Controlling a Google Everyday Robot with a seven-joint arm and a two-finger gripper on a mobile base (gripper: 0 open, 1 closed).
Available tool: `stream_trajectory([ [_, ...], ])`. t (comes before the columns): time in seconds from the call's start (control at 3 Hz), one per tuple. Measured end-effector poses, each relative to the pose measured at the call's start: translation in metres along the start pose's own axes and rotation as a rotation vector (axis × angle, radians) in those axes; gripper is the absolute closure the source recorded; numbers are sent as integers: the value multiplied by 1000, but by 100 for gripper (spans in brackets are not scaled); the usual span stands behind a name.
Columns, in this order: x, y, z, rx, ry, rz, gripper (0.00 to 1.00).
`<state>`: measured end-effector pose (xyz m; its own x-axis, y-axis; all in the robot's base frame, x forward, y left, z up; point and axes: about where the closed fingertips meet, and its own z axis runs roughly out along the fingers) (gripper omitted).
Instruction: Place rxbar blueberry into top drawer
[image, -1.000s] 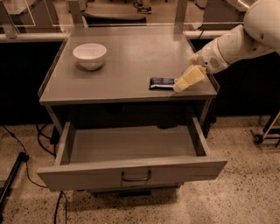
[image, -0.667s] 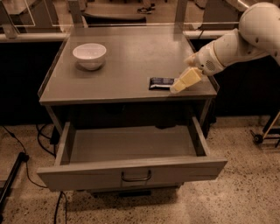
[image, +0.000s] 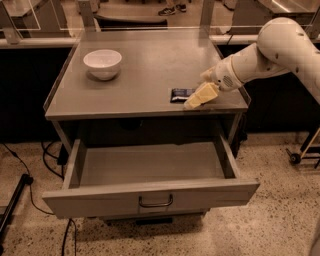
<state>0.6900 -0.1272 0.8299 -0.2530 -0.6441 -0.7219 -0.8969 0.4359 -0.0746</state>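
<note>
The rxbar blueberry (image: 180, 94), a small dark navy bar, lies flat on the grey table top (image: 145, 75) near its front right edge. My gripper (image: 196, 101), pale yellow at the end of the white arm, reaches in from the right and sits at the bar's right end, covering part of it. The top drawer (image: 150, 192) below the table top is pulled wide open, and nothing shows inside it. Its curved metal handle (image: 155, 202) is at the centre of the front panel.
A white round bowl (image: 102, 63) stands on the table top at the back left. Cables (image: 30, 175) run over the speckled floor at the left. A wheeled stand (image: 300, 152) is at the right edge. Counters line the back.
The arm has shifted slightly left and down toward the bar. The bar, bowl and drawer have not moved.
</note>
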Motion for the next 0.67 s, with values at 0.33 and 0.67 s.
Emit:
stream_trajectory([
  [0.33, 2, -1, 5, 4, -4, 7, 22],
  [0.67, 3, -1, 7, 4, -2, 10, 31],
])
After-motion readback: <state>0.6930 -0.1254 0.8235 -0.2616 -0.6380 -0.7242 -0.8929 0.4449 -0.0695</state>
